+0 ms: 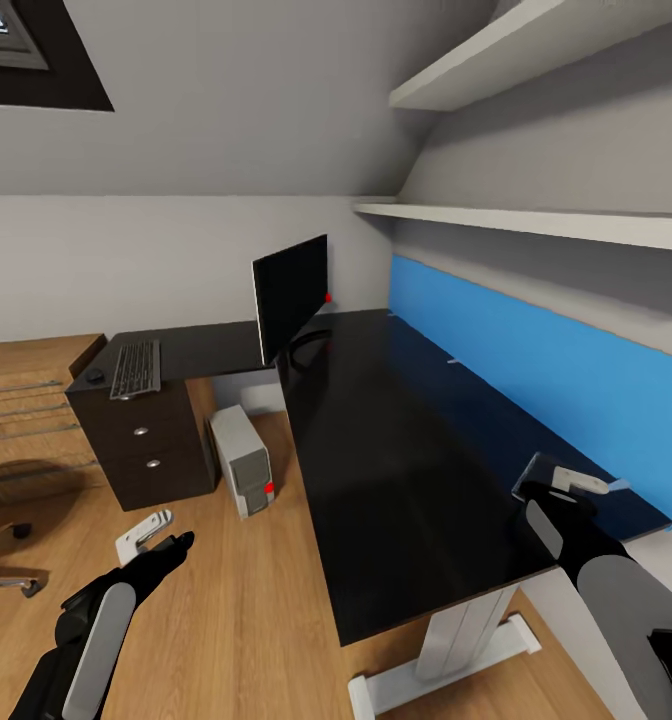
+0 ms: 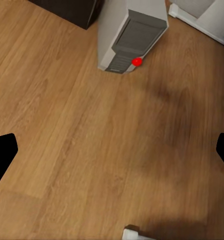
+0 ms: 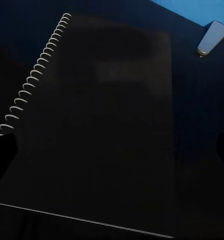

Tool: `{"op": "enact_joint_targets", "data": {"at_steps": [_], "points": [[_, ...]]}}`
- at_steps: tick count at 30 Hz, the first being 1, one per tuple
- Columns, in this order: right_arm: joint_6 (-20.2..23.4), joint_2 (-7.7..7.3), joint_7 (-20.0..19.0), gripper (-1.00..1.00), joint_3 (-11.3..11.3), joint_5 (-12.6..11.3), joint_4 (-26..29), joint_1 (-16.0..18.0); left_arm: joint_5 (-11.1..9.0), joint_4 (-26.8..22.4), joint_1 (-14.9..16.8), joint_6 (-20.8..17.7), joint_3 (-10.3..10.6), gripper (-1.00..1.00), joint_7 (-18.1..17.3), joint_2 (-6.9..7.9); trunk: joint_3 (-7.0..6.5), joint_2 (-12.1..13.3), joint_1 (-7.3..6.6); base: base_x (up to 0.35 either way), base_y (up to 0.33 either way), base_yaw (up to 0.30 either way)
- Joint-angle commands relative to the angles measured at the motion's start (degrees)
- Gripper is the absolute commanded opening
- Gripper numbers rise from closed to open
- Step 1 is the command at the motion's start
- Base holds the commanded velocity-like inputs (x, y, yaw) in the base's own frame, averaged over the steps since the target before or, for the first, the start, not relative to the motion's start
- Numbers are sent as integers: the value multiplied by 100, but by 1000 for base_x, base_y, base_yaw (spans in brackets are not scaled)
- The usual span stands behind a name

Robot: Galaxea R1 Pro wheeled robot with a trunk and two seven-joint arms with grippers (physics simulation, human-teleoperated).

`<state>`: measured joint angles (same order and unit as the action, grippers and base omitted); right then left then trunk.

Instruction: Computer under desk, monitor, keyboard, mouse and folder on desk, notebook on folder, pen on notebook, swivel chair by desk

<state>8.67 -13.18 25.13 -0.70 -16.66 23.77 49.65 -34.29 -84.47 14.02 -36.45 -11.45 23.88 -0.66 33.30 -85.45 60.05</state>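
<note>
The black desk [image 1: 396, 470] carries the monitor [image 1: 290, 297] at its corner, with the keyboard [image 1: 136, 368] and mouse [image 1: 94, 376] on the left wing. My right gripper [image 1: 538, 497] hovers open over the dark spiral notebook [image 3: 102, 110] near the desk's right end, beside a metal clip of the blue panel [image 3: 212, 38]. In the head view the notebook [image 1: 542, 470] lies near the blue wall panel. The computer [image 1: 242, 459] stands on the floor under the desk. My left gripper [image 1: 179, 543] is open above bare floor, facing the computer [image 2: 133, 36]. The swivel chair's chrome base [image 1: 4, 570] shows at the left edge. The folder is out of view.
Dark brown drawers [image 1: 141, 440] stand under the left wing. The oak floor is bare beneath my left gripper. The desk's white leg and foot [image 1: 446, 650] are below the near edge. White shelves [image 1: 536, 222] hang above the blue panel [image 1: 536, 370].
</note>
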Motion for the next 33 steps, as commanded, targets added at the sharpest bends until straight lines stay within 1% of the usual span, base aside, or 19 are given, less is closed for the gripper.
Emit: {"op": "enact_joint_targets", "data": {"at_steps": [1,13,19,20,21,27,31,33], "points": [[38,0,19,100,0,-13,13,1,-61,-8,4,-19,-7,100,47,-4,6,-3,0,0,0,0],[24,-3,12,100,-4,-11,41,1,-51,-8,4,-19,57,100,51,-4,6,-3,0,4,0,0],[-73,-8,12,100,-1,-5,110,1,-25,-8,4,-13,62,100,54,-1,6,-3,0,187,0,0],[-121,-8,11,100,0,-5,123,1,-22,-8,4,-14,63,100,55,1,6,-3,0,203,0,0],[-267,-12,10,100,0,-4,136,1,-19,-8,4,-18,63,100,55,3,6,-3,0,83,0,0],[-538,-20,1,100,2,9,137,1,-5,-15,4,-20,64,100,60,9,6,-3,0,42,0,0],[-651,-41,-19,100,13,20,133,-1,0,-17,4,-17,64,100,63,11,6,-3,0,132,0,0],[-667,-79,-45,100,15,21,134,0,-4,-14,4,-14,68,100,64,8,6,-3,0,250,0,0]]}}
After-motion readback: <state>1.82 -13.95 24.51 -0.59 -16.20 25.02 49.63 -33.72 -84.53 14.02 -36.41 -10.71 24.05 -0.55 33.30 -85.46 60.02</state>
